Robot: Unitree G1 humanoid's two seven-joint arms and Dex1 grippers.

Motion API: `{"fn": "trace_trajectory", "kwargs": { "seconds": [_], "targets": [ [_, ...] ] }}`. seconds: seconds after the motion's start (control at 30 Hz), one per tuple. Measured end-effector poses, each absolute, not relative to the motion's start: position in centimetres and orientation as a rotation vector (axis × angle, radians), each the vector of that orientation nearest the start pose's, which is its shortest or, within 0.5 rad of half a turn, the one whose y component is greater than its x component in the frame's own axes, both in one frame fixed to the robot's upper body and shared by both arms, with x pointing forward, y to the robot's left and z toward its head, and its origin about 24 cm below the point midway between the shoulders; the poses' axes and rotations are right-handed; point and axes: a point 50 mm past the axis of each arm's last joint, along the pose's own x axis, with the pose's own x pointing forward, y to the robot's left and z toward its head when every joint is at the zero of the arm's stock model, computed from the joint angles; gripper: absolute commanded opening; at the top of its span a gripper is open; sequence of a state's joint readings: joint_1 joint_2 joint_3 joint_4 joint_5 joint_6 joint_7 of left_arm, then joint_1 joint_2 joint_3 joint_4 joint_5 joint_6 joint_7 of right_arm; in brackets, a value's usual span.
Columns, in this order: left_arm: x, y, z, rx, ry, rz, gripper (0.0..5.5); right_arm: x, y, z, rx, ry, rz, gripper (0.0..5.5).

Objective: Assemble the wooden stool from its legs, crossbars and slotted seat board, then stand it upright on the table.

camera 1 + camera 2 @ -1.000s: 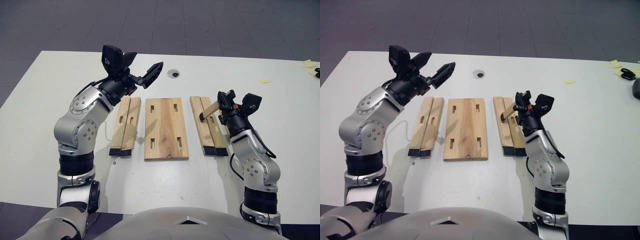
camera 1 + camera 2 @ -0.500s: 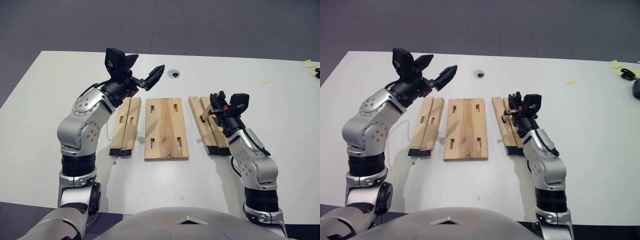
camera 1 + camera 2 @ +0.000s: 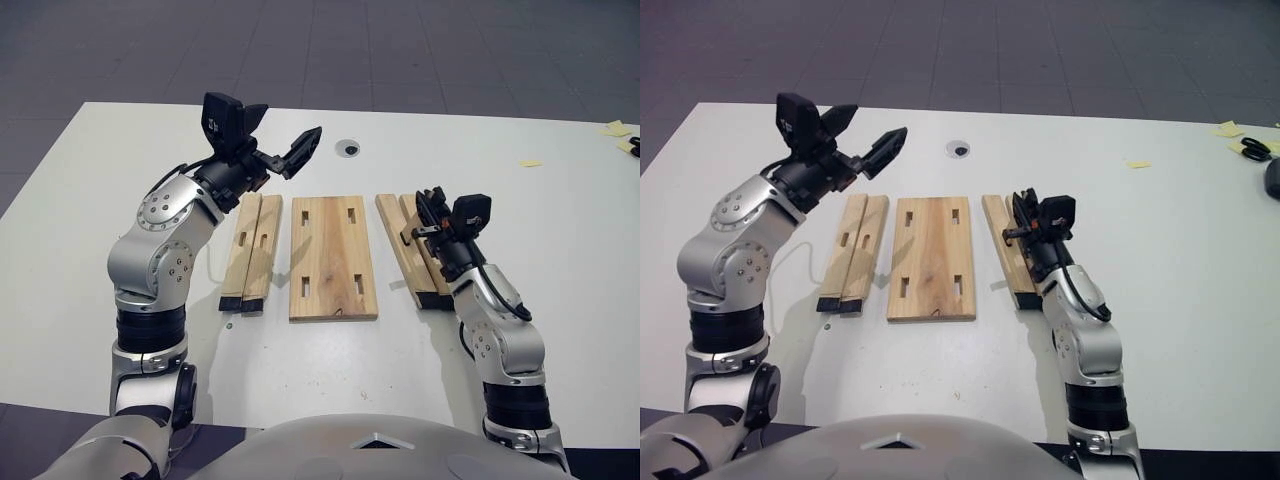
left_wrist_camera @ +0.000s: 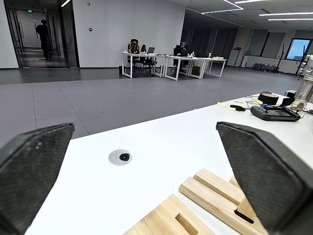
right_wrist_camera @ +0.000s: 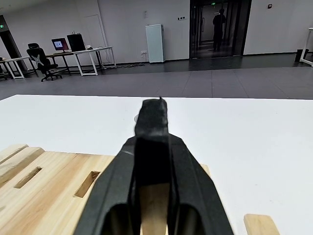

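R gripper (image 3: 428,213) clenched on a short crossbar (image 5: 153,208), low over the R leg pair (image 3: 398,245), which lies flat at 3 o'clock of the seat board (image 3: 330,250). L leg pair (image 3: 250,245) at 9 o'clock. All flat on table (image 3: 560,260), nothing joined yet. L gripper (image 3: 293,120) spread wide, empty, raised above far end of L legs. My call: square crossbar end w/ a leg slot, push slow and straight; I'd have L arm pin the leg vs skidding.

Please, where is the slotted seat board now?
In the head views the slotted seat board lies flat at the middle of the table, between the left pair of legs and the right pair of legs, where the right hand grips a crossbar.
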State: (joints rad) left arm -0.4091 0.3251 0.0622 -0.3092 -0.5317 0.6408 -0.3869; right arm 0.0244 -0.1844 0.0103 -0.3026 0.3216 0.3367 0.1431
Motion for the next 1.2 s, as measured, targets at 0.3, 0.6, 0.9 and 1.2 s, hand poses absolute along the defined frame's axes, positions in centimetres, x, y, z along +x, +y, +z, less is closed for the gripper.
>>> {"fn": "trace_trajectory", "kwargs": {
  "seconds": [0.3, 0.6, 0.9, 1.2],
  "targets": [
    [29.1, 14.2, 17.4, -0.087, -0.076, -0.656, 5.40, 24.8, -15.9, 8.0, 0.132, 0.059, 0.243, 0.80],
    [29.2, 14.1, 17.2, -0.090, -0.067, -0.670, 5.40, 25.8, -16.2, 9.9, 0.236, 0.021, 0.268, 2.21],
    [29.1, 13.6, 17.0, -0.090, -0.054, -0.705, 5.40, 27.3, -16.3, 15.3, 0.283, -0.132, 0.337, 3.74],
    [29.4, 13.4, 17.4, -0.107, -0.071, -0.696, 5.40, 28.8, -15.8, 17.4, 0.196, -0.174, 0.374, 5.09]
  ]
}}
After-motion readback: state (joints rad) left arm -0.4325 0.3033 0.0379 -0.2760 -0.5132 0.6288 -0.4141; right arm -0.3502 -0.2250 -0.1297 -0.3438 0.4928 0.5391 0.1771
